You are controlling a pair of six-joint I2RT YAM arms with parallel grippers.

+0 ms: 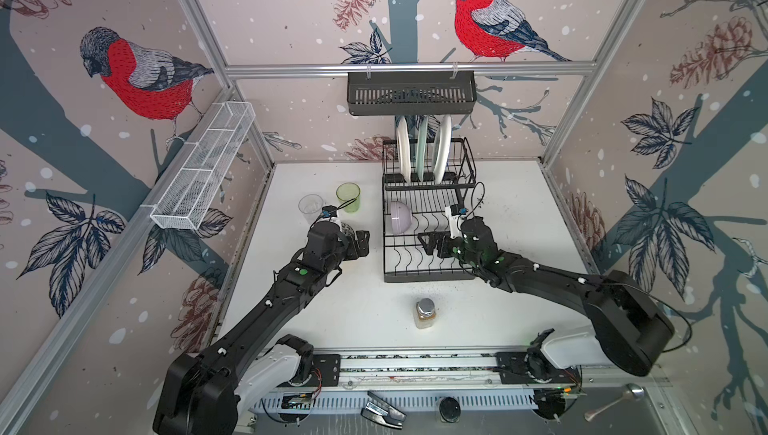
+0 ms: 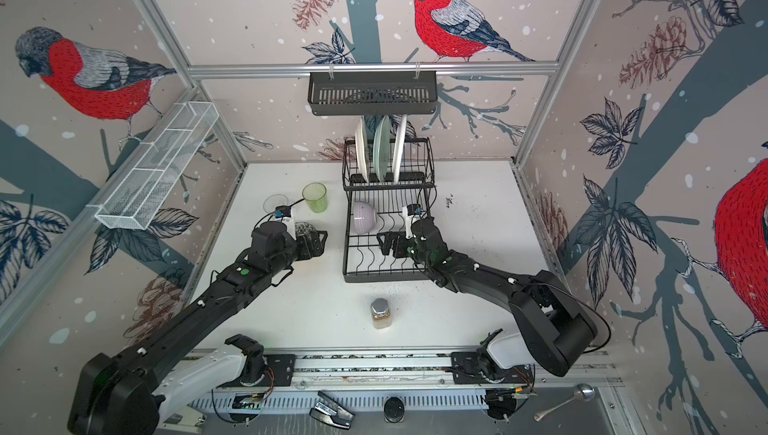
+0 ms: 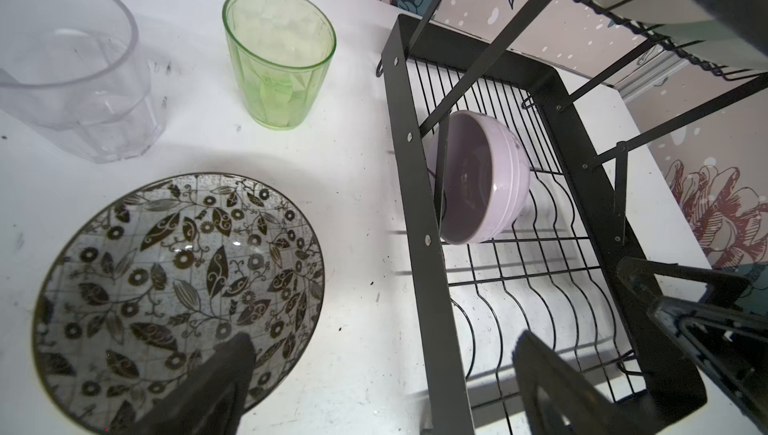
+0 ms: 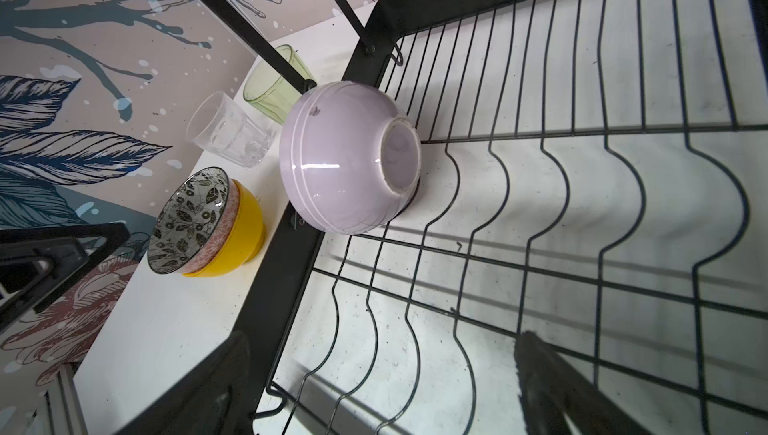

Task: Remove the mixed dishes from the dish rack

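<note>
The black wire dish rack point(image 1: 428, 277) stands at the back middle of the table. Three plates, white point(image 1: 403, 150), pale green point(image 1: 422, 148) and white point(image 1: 443, 146), stand upright in its raised tier. A lilac bowl point(image 1: 400, 216) point(image 4: 345, 158) lies on its side at the lower tier's left edge. Left of the rack stand a green tumbler point(image 1: 348, 197), a clear tumbler point(image 1: 310, 205) and a patterned bowl point(image 3: 178, 300) nested in a yellow bowl point(image 4: 247, 229). My left gripper point(image 1: 362, 243) point(image 3: 384, 339) hangs open between the bowls and the rack, holding nothing. My right gripper point(image 1: 426, 242) point(image 4: 382, 339) is open over the lower tier, near the lilac bowl.
A silver-capped jar of brown powder point(image 1: 424, 312) stands in front of the rack. A long black slotted basket point(image 1: 411, 92) hangs on the back rail above the plates. A long white mesh tray point(image 1: 203, 167) is fixed along the left wall.
</note>
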